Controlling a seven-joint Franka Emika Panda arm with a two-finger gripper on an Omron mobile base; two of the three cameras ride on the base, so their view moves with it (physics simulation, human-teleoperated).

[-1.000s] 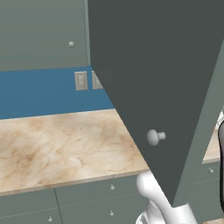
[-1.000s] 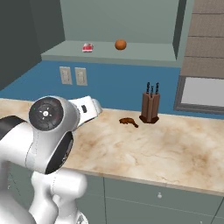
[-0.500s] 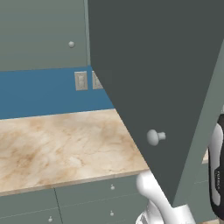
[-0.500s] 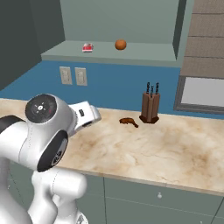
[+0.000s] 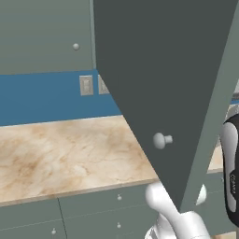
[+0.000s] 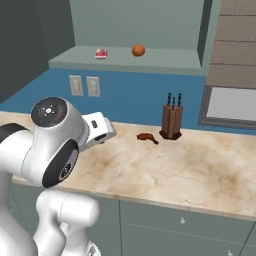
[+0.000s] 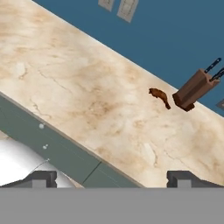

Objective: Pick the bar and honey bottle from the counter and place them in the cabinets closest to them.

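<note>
From my remote station: the end effector (image 7: pixel 111 177) hangs with its two dark fingertips (image 7: pixel 41 177) spread wide and nothing between them, above the desk's front edge. Beneath it run the grey-green drawers (image 7: pixel 57 151) with small pale knobs. The desk (image 6: pixel 190 170), a beige marbled slab, extends toward the blue back wall. Near its rear edge lies a small dark brown object (image 6: pixel 146 137), which I cannot identify, just beside a wooden knife block (image 6: pixel 171 121) holding dark-handled knives. Two pale wall outlets (image 6: pixel 83 85) sit on the wall above the rear edge. Farther up, the open cabinets (image 6: pixel 150 30) show a plain shelf carrying a small red item (image 6: pixel 101 53) and, apart from it, an orange round object (image 6: pixel 138 50). In the left base view an open cabinet door (image 5: pixel 163 93) with a round knob stands in front.
</note>
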